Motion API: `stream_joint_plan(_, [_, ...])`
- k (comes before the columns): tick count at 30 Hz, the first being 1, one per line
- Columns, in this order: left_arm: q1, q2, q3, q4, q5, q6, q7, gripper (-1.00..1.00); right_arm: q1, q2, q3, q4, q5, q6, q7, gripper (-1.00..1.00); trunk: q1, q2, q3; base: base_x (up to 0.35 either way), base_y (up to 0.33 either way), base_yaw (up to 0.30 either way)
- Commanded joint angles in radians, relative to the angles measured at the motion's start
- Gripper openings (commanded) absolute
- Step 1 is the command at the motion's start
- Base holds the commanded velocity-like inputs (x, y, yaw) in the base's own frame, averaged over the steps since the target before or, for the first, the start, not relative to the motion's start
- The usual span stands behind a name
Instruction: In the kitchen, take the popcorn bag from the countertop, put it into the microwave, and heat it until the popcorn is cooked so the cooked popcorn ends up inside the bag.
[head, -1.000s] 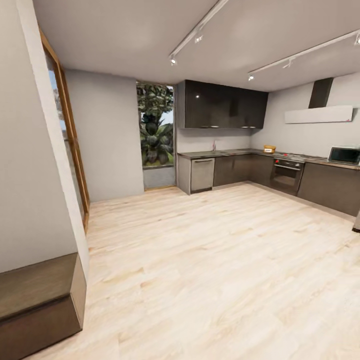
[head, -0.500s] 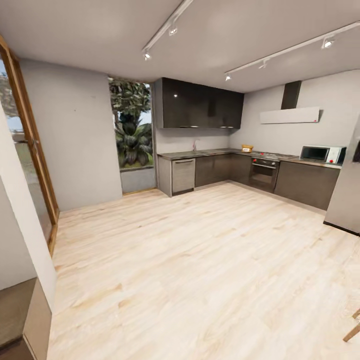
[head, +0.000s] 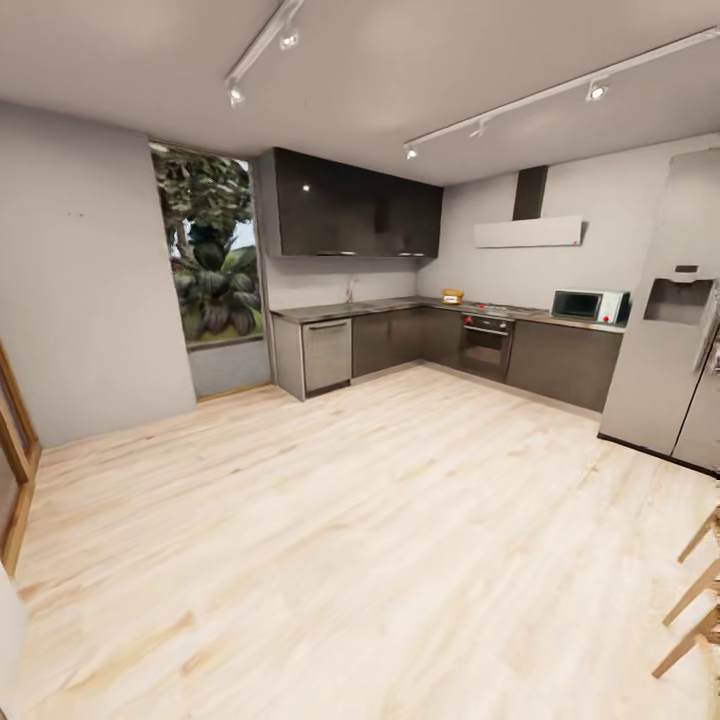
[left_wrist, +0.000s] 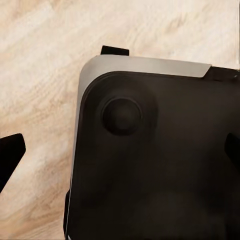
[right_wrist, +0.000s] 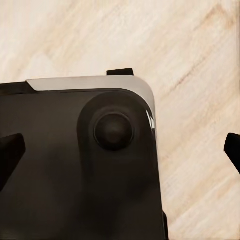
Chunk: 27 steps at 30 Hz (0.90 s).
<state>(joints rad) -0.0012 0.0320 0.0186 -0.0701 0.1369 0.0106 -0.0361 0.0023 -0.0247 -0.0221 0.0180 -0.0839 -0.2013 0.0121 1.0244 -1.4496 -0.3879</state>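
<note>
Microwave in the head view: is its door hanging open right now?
No, the microwave sits on the countertop with its dark glass door flush against its front.

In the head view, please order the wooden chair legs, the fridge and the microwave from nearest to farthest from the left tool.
The left tool hangs open over the robot's base, so I judge from the robot's place.
1. Wooden chair legs: low at the right edge.
2. Fridge: right side, across the floor.
3. Microwave: on the far countertop, beyond the fridge.
</note>
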Motion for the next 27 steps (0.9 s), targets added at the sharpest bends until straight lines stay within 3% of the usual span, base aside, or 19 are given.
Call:
stream_joint_plan(1, [0.0,0.0,0.001,0.0,0.009,0.001,-0.004,1.0,-0.001,0.0,-0.001,0.002,-0.008,-0.006,0.002,1.0,0.001,0.0,-0.001,0.332,0.0,-0.195])
stream_joint_plan(27, [0.0,-0.004,0.001,0.003,0.009,0.001,-0.004,1.0,-0.001,-0.001,-0.001,0.002,-0.005,-0.006,0.002,1.0,0.001,0.0,-0.001,0.332,0.0,-0.011])
